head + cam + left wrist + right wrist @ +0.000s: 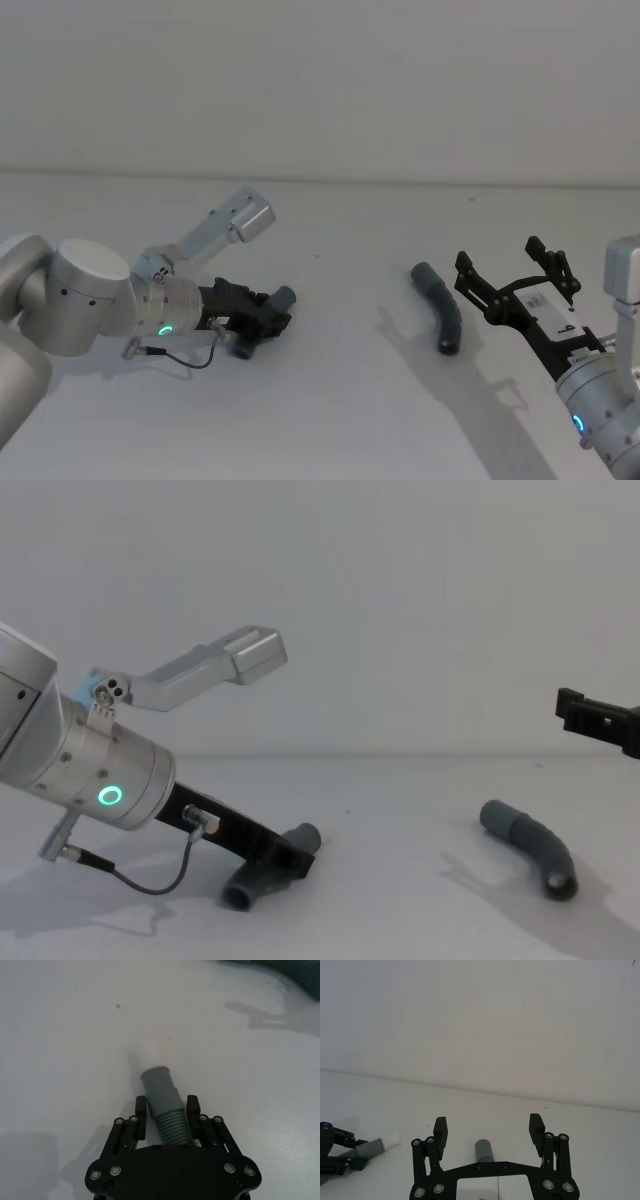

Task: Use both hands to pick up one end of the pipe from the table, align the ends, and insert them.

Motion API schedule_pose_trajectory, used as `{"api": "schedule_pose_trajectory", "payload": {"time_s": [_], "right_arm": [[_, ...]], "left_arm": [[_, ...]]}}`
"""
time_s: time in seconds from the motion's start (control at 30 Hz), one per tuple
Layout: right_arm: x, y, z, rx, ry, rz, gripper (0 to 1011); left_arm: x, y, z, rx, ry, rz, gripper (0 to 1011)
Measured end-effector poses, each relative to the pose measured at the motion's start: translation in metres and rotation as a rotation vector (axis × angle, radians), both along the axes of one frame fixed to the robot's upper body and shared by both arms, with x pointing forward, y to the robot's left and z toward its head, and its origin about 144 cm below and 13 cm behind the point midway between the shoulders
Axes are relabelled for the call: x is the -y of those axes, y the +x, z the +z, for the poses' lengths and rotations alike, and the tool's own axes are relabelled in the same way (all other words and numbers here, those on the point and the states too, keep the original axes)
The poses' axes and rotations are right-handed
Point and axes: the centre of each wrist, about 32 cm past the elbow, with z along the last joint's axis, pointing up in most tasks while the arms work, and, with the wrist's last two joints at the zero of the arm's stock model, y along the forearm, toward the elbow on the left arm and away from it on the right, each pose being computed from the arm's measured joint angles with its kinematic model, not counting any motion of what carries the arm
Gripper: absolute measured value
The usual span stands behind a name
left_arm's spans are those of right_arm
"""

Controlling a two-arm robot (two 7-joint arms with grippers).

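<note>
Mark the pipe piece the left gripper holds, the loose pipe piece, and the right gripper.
held pipe piece (161,1091): left wrist view, smooth collar.
loose pipe piece (442,305): head view, middle of bend.
right gripper (488,1126): right wrist view, midway between open fingertips.

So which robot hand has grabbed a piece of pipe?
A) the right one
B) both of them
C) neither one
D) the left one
D: the left gripper has its fingers shut on one pipe piece, while the right gripper is open beside the other piece, which lies on the table.
</note>
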Motion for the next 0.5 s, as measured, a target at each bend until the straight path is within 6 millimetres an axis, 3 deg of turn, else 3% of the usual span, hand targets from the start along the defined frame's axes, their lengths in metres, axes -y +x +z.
{"api": "schedule_pose_trajectory", "payload": {"time_s": [0.07, 0.2, 0.5], "right_arm": [[0.0000, 0.0000, 0.0000, 0.000, 0.000, 0.000, 1001], [0.0000, 0.0000, 0.0000, 0.000, 0.000, 0.000, 1001], [0.0000, 0.0000, 0.0000, 0.000, 0.000, 0.000, 1001]], "left_arm": [[-0.0001, 0.0000, -0.0001, -0.001, 0.000, 0.000, 416], [-0.0003, 0.0001, -0.0001, -0.002, 0.001, -0.001, 366], [-0.0005, 0.0002, -0.0004, -0.005, 0.001, -0.001, 365]]}}
